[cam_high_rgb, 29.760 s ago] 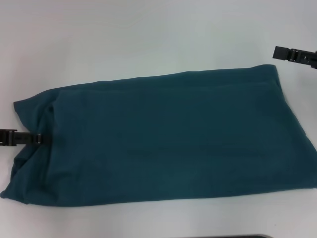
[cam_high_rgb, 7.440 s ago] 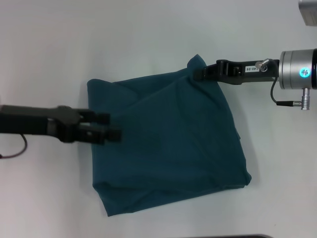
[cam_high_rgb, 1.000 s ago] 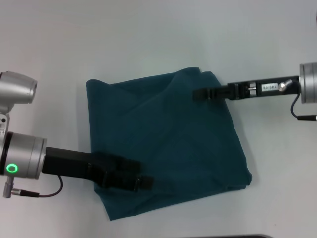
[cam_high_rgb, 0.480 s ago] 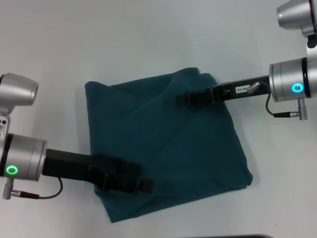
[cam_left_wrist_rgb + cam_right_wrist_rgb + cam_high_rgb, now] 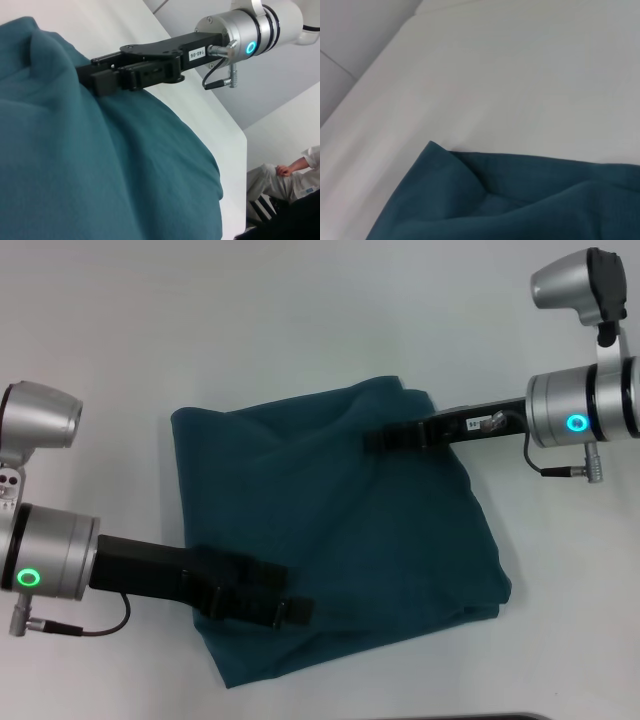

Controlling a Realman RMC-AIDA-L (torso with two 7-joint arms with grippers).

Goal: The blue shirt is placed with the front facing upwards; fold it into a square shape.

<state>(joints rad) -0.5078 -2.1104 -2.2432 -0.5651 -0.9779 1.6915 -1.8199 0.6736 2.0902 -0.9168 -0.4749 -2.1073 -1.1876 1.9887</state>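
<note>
Blue shirt [image 5: 340, 540] lying on the white table [image 5: 300, 320], already folded down to a rough, slightly skewed square near the table's middle, toward its near edge; no print showing, only plain teal cloth.

Left gripper [image 5: 290, 610] reaching in from the table's left side, low over the shirt's near-left part, close to the near edge of the fold. Nearly unchanged against half a second earlier. Fingers dark and overlapping the cloth; cannot tell whether parted or closed, nor whether any cloth is caught.

Right gripper [image 5: 375, 442] coming from the table's right side, fingers well over the shirt's far edge, in nearly the same place as a moment ago. In the left wrist view, right gripper [image 5: 102, 80] seen pressing against a raised ridge of cloth, jaws looking narrow, though a true pinch cannot be confirmed.

Likely meaning: main folds done, the right gripper serving to flatten or tuck the bulging far edge. Remaining: square up the corners and smooth the ridge, then withdraw.
</note>
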